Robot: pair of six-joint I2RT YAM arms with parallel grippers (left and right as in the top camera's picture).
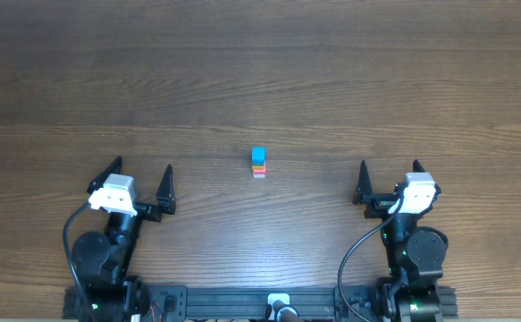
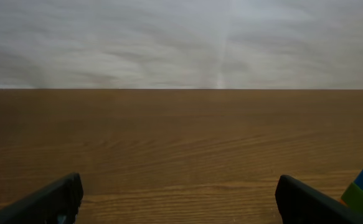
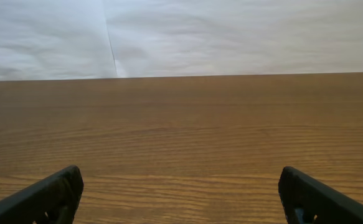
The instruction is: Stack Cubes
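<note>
A dark brown bench [image 1: 260, 72] with a fine, streaked wood grain and a flat, matte surface is seen beneath both arms. A small stack of square-edged, smooth-faced coloured cubes [image 1: 258, 164] is stood upright at the middle of the bench, between the two arms and well apart from both. The left claw [image 1: 137, 182], formed of two black tapered fingers below a white housing, is spread wide, with nothing held and nothing touched. The right claw [image 1: 390, 179], of the same build, is likewise spread wide and empty. The stack is topped by a blue cube [image 1: 258, 156]. From above, an orange-red layer and a paler one are seen under it. In the left wrist view a green cube [image 2: 358, 198] is shown directly beneath the blue.
</note>
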